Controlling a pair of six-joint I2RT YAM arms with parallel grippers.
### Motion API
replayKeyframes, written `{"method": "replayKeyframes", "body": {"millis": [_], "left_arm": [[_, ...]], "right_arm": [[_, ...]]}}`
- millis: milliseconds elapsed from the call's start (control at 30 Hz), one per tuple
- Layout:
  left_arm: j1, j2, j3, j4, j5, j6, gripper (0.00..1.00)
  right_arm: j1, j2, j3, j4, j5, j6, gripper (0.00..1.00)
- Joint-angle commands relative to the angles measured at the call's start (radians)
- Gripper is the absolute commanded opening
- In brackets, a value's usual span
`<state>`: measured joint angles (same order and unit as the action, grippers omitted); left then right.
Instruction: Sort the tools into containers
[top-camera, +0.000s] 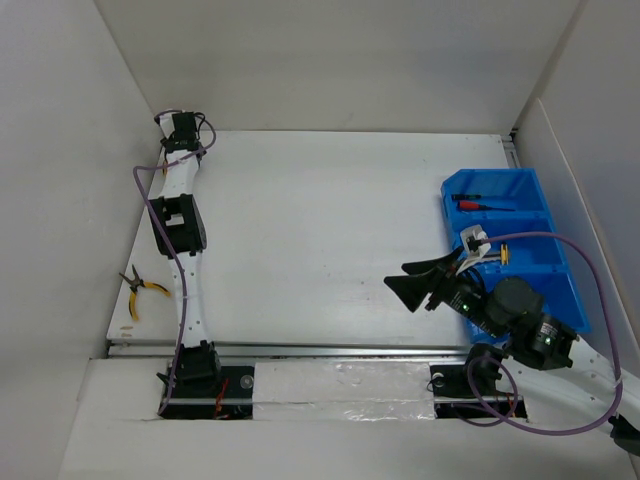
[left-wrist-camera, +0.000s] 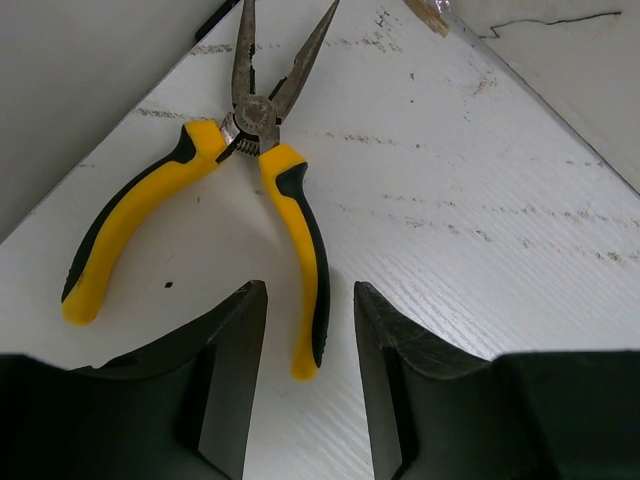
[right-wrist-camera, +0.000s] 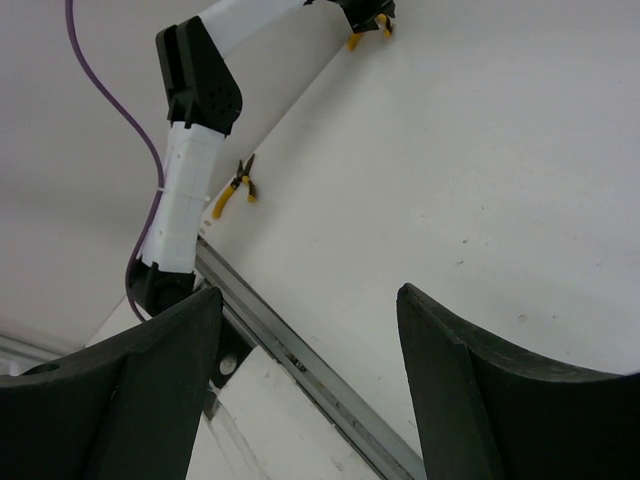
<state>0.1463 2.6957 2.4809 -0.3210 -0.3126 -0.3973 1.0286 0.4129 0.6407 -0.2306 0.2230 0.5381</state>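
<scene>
Yellow-handled pliers (left-wrist-camera: 255, 125) lie on the white table in the far left corner. My left gripper (top-camera: 180, 125) hovers over them and hides them in the top view. It is open (left-wrist-camera: 308, 290), with one handle end between its fingertips, not touching. Their yellow handles also show under it in the right wrist view (right-wrist-camera: 354, 41). A second pair of pliers (top-camera: 140, 288) lies by the left wall, also seen in the right wrist view (right-wrist-camera: 233, 186). The blue bin (top-camera: 500, 176) stands at the right and holds a red-handled screwdriver (top-camera: 470, 205) and other tools. My right gripper (top-camera: 405, 282) is open and empty (right-wrist-camera: 308, 292), left of the bin.
White walls close the table on the left, back and right. A metal rail (top-camera: 300, 350) runs along the near edge. Purple cables (top-camera: 560, 400) loop off both arms. My right arm covers the bin's near compartments.
</scene>
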Motion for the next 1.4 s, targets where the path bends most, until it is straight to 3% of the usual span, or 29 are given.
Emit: {"method": "replayKeyframes", "body": {"millis": [0, 900, 1300, 1367], "left_arm": [[0.006, 0.016, 0.047, -0.004, -0.013, -0.002, 0.38], [0.006, -0.031, 0.033, -0.084, -0.014, -0.006, 0.43], [0.006, -0.01, 0.064, -0.098, 0.004, 0.009, 0.32], [0.006, -0.008, 0.062, -0.095, 0.012, 0.014, 0.21]], "right_arm": [[0.005, 0.003, 0.031, 0.017, 0.019, -0.018, 0.75], [0.005, 0.001, 0.04, 0.013, -0.013, -0.018, 0.75], [0.005, -0.02, 0.042, 0.004, 0.003, -0.02, 0.75], [0.005, -0.02, 0.042, 0.001, 0.003, -0.02, 0.75]]}}
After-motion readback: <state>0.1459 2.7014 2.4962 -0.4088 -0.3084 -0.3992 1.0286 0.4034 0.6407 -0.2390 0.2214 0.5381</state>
